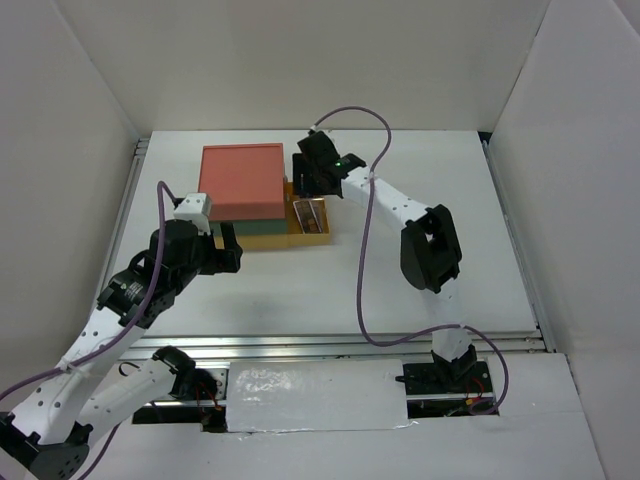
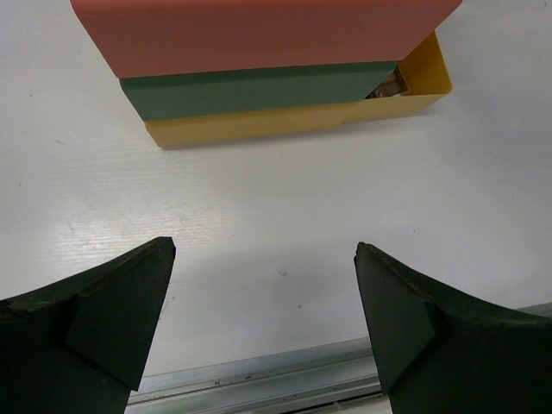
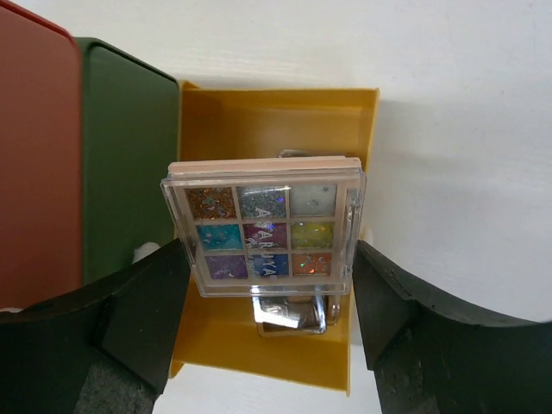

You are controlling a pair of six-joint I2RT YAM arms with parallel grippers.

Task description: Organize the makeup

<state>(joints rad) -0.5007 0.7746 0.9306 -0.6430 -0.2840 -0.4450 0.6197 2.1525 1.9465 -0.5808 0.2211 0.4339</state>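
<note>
The left arm (image 1: 95, 345) at the lower left of the top view and the right arm (image 1: 388, 200) at the upper middle are built of white links joined by bulky black joint housings, and a purple cable (image 1: 362, 270) is strung along each. A small green light (image 1: 340, 158) is seen on the right wrist and a white block (image 1: 195, 207) on the left. Matte black, wedge-shaped fingers (image 2: 103, 319) fill the lower corners of both wrist views.

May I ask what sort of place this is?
Likely a robotics lab test cell: a white table boxed in by plain white panels, two bolted arms, and a drawer box with a square palette held over it.
</note>
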